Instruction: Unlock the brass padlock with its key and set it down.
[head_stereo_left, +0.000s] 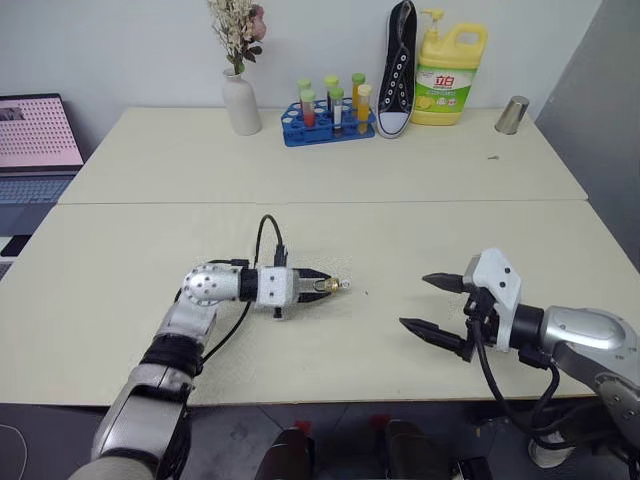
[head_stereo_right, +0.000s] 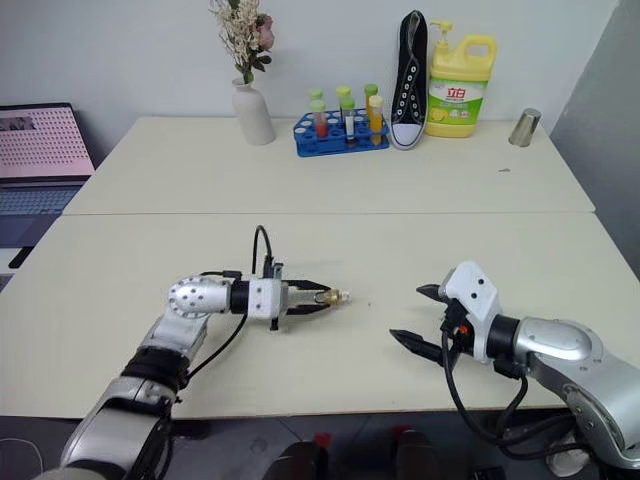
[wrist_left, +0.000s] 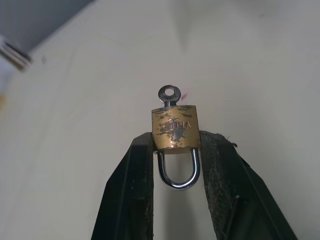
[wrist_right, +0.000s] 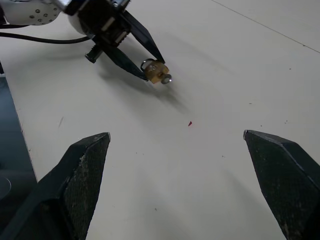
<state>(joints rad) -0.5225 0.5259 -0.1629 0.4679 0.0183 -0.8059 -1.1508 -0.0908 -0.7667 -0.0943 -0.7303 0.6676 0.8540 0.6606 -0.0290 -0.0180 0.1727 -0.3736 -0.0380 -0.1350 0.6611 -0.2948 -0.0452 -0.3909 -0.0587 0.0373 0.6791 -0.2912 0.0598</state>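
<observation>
The left gripper (head_stereo_left: 322, 286), low and just left of centre in the left eye view, is clamped on the brass padlock (head_stereo_left: 335, 286), which it carries just above the cream bench (head_stereo_left: 300, 180), its fingers pointing across the frame toward the right. The left wrist view shows the hold closely: the two black fingers (wrist_left: 135, 190) pinch the gold body (wrist_left: 174, 128) from either side, the silvery shackle (wrist_left: 178, 171) loops back between them toward the wrist, and a small silver key (wrist_left: 169, 94) stands in the far face, its ring-shaped head poking straight out past the fingertips. So the lock's long axis runs along the gripper, with the key at the free end. That end faces the right gripper (head_stereo_left: 432, 304), which waits in the lower right of the left eye view with its jaws spread wide and empty, tips aimed back to the left, well apart from the lock. In the right wrist view the padlock (wrist_right: 156, 71) sits in the upper left, key head (wrist_right: 166, 78) turned toward the camera, with a tiny red speck (wrist_right: 190, 123) on the bare bench between them. The likely next step is for the right arm to travel left and take the key head.
</observation>
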